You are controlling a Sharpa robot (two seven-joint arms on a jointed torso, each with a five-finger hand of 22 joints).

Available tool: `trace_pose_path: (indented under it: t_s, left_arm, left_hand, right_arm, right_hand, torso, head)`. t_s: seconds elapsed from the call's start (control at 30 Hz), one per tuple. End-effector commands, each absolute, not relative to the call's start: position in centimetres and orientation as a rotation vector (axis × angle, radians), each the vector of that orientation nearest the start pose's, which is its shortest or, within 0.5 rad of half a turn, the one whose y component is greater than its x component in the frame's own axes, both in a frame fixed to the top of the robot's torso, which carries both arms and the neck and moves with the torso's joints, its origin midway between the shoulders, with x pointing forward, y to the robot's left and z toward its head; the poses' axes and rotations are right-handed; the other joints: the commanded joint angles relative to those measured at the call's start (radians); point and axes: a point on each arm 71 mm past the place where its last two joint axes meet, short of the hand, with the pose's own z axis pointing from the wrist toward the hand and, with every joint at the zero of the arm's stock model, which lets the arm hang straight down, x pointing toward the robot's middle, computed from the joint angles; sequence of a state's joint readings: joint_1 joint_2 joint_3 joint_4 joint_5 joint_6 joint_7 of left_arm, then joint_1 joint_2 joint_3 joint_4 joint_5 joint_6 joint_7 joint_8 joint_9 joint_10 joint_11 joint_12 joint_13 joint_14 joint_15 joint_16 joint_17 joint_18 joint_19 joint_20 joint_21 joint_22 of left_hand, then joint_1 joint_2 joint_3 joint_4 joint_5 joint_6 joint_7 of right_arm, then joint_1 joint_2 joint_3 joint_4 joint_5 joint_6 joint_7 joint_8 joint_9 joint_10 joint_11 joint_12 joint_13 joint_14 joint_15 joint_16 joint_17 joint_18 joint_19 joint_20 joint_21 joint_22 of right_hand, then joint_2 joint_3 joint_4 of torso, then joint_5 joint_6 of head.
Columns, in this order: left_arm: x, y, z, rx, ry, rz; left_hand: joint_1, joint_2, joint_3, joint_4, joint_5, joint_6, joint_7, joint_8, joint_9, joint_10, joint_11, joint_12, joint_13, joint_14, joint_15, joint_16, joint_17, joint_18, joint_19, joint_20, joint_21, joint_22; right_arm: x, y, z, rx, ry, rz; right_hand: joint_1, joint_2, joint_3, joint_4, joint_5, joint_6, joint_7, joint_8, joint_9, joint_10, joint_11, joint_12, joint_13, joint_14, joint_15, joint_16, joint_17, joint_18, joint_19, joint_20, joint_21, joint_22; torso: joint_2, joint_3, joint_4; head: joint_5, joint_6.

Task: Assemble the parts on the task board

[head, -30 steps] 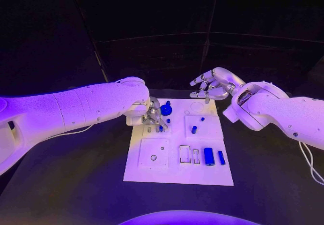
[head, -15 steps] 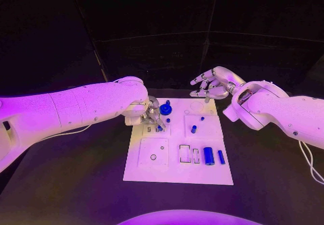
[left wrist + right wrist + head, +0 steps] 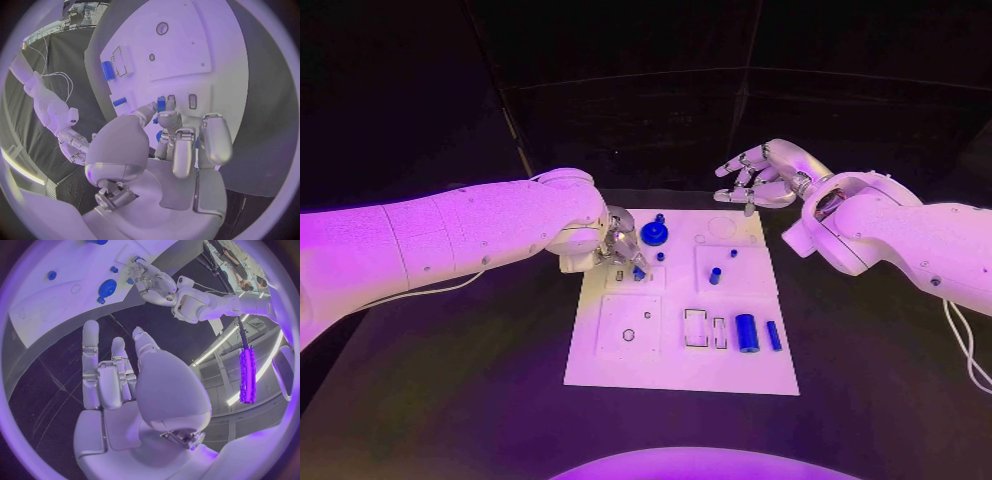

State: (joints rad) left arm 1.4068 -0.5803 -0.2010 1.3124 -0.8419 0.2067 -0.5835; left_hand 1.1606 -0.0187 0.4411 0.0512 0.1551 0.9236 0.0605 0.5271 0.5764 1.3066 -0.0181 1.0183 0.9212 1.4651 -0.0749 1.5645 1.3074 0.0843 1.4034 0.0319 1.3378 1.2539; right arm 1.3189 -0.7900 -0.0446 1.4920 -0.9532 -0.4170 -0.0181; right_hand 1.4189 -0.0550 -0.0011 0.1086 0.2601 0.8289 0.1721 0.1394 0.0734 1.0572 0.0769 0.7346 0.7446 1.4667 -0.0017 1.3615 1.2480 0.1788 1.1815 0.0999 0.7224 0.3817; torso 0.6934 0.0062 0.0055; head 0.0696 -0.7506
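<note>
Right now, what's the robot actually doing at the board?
The left hand is down over the upper left part of the white task board, its fingertips pinching a small blue peg above the plate. The right hand hovers off the board's far edge, fingers apart, holding nothing. A round blue knob-like part stands near the left hand, a large blue cylinder and a thin blue bar lie at the lower right, and a few small blue pegs stand mid-board.

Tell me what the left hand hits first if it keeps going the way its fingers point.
Probably the small blue part just beyond the left hand, with the task board under it. The fingertips look almost on that part, though whether they touch it is unclear.
</note>
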Motion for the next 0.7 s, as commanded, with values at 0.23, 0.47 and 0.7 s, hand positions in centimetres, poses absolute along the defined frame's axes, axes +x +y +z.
trace_pose_path:
  t_s: [0.23,0.47,0.7]
  left_arm:
    - [51.6,15.6,-18.9,-0.289,2.322,-0.472]
    - [51.2,16.3,-18.9,-0.334,2.270,-0.481]
    - [50.8,16.4,-19.5,-0.301,2.217,-0.449]
  left_hand:
    - [-0.023,-0.010,0.196,-0.158,-0.005,-0.006,-0.001,0.015,0.012,0.010,0.001,0.006,0.000,0.106,0.000,0.006,0.263,-0.009,0.005,0.005,-0.003,0.004]
    - [-0.026,-0.014,0.206,-0.160,-0.005,-0.006,-0.002,0.019,0.015,0.013,0.000,0.008,0.002,0.106,-0.001,0.006,0.263,-0.010,0.007,0.005,-0.001,0.008]
    - [-0.028,-0.016,0.211,-0.162,-0.006,-0.005,-0.002,0.021,0.017,0.015,0.000,0.010,0.004,0.106,-0.001,0.006,0.263,-0.010,0.009,0.004,0.001,0.011]
  right_arm:
    - [51.4,-19.2,-12.5,0.290,1.551,0.937]
    - [51.5,-19.5,-12.5,0.295,1.553,0.931]
    - [51.6,-19.6,-12.5,0.297,1.553,0.929]
  right_hand:
    - [0.003,-0.008,-0.001,0.005,0.002,-0.008,0.000,0.004,-0.001,-0.007,0.003,-0.004,-0.002,0.014,0.001,-0.007,-0.004,0.005,0.008,0.000,-0.007,-0.003]
    - [0.003,-0.008,-0.001,0.005,0.002,-0.008,0.000,0.004,-0.001,-0.007,0.003,-0.004,-0.002,0.014,0.001,-0.007,-0.004,0.005,0.008,0.000,-0.007,-0.003]
    - [0.004,-0.009,-0.001,0.005,0.002,-0.008,0.000,0.005,-0.001,-0.008,0.004,-0.003,-0.003,0.014,0.001,-0.008,-0.004,0.005,0.009,0.000,-0.008,-0.004]
  torso:
    - [-0.001,0.0005,0.0016]
    - [-0.002,0.0018,0.0037]
    - [-0.004,0.0023,0.0059]
  head:
    - [0.000,0.000]
    - [0.001,-0.004]
    - [0.001,-0.006]
